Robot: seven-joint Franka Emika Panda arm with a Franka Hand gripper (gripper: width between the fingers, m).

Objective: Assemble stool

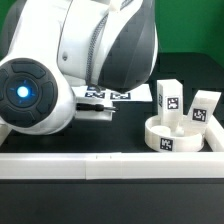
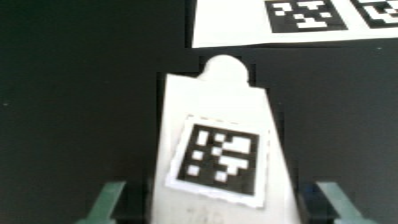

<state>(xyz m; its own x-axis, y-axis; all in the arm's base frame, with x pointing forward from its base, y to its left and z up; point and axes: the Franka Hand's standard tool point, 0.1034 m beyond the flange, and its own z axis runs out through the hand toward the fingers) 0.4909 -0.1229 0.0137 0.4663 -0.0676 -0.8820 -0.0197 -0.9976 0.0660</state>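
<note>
In the wrist view a white leg block point(image 2: 217, 120) with a black-and-white tag lies on the dark table, its rounded peg end pointing toward the marker board point(image 2: 294, 22). My gripper point(image 2: 222, 206) straddles the block's near end, with one green finger point(image 2: 114, 202) on each side, and is shut on it. In the exterior view the round ring-shaped seat point(image 1: 176, 137) sits at the right, with two more leg blocks point(image 1: 168, 99) point(image 1: 205, 108) upright at its far side. The arm's white body hides the gripper there.
The marker board point(image 1: 108, 96) lies flat behind the arm. A long white border rail point(image 1: 110, 166) runs along the table's front edge. The arm's large white body point(image 1: 70, 60) fills the exterior view's left and middle.
</note>
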